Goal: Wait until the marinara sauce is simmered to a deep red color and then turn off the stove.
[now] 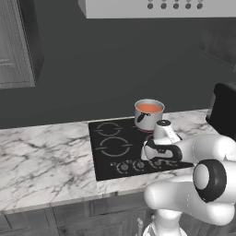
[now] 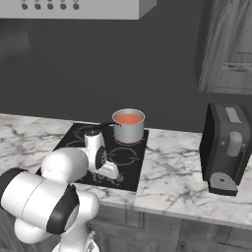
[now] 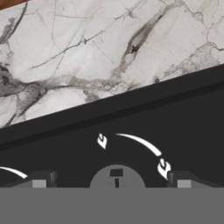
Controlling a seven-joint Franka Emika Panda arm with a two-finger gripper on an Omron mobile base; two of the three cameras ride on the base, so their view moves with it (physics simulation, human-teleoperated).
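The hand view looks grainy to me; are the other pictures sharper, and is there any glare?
Hand view: soft and blocky, the knob and claw tips blurred. Left base view: sharper, flat light, no glare on the stove. Right base view: likewise, pot with mild sheen.

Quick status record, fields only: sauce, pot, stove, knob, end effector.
sauce: marinara sauce looks orange-red
pot: steel pot sits on a rear burner, dark handle out to the side
stove: stove set in the marble counter
knob: knob between the fingertips in the hand view
end effector: end effector open, low over the knob row
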